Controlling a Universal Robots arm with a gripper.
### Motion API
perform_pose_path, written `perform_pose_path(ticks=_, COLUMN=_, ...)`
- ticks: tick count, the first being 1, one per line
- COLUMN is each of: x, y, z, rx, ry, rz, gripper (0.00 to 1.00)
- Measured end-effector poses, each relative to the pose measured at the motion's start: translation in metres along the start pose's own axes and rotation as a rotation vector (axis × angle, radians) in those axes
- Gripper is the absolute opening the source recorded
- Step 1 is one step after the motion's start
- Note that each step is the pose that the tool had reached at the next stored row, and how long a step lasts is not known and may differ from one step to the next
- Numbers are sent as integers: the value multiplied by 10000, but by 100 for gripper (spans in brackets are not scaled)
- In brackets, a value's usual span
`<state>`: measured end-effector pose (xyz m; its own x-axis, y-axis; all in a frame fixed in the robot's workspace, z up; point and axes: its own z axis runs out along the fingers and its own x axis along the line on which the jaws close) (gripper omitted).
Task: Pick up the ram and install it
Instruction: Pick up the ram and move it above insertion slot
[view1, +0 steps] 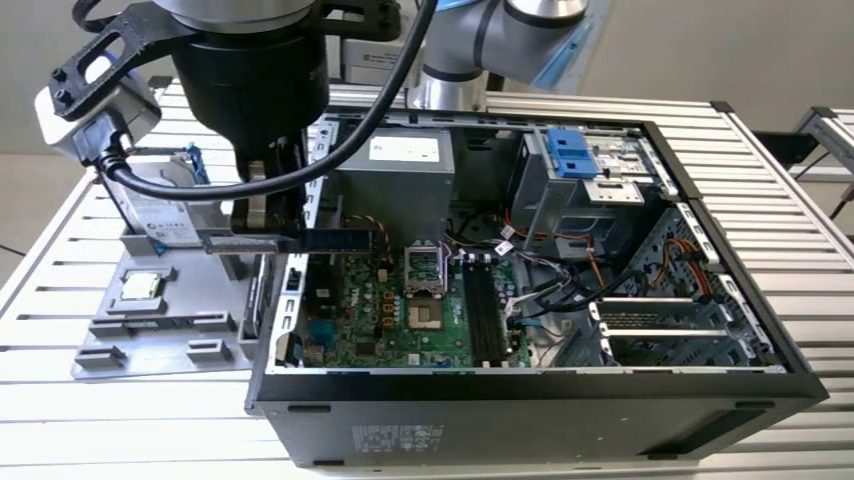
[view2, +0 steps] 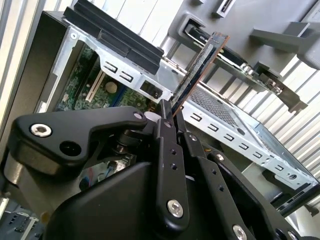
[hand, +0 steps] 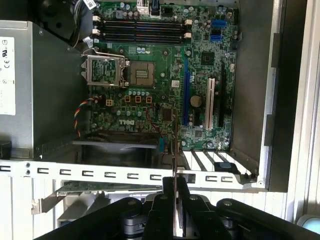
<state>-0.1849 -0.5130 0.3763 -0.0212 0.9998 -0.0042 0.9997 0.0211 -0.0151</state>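
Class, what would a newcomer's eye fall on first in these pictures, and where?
The open computer case, its green motherboard bare, sits in the exterior view's middle. At the case's edge on that view's left, the black jaws grip the slim ram, seen close in the second wrist view.

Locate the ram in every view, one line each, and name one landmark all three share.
Exterior view: the ram sits level in the gripper, at the open case's wall on the exterior view's left.
Second wrist view: the ram slants out from the shut gripper, across the case's slotted metal wall.
First wrist view: edge-on, a thin strip reaching out from the gripper.
Shared landmark: the green motherboard.
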Motion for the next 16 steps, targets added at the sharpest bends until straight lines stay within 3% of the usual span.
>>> perform_pose_path(ticks=8, x=0, y=10, z=0, rx=0, ry=0, rz=-3, gripper=0)
perform_pose_path(ticks=16, x=-1, y=83, z=-1, rx=0, ry=0, rz=-1, gripper=0)
